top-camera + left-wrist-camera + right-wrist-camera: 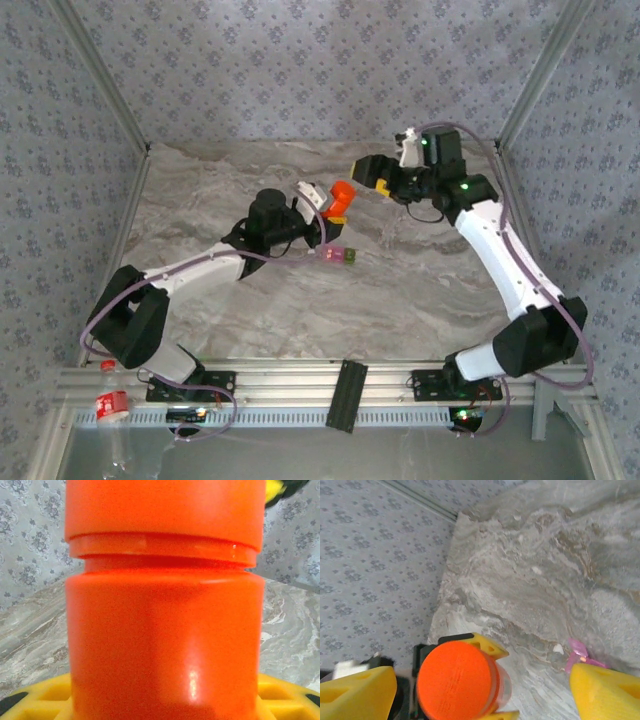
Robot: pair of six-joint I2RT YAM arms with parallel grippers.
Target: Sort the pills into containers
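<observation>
Tiny joined containers [340, 256] (pink, olive-green)

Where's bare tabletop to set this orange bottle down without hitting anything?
The table is bare far left, between the left arm and the back wall, and in the near middle, between the containers and the front rail. Crowded at centre: left gripper holding the orange bottle, right gripper open beside it.

Glossy bottle [342, 193]: solid bright orange. Paired containers [339, 256]: one pink, one olive-green. Grey-beige marble veining on table [420, 295]; walls [300, 70] pale grey-blue, small repeating floral print.
</observation>
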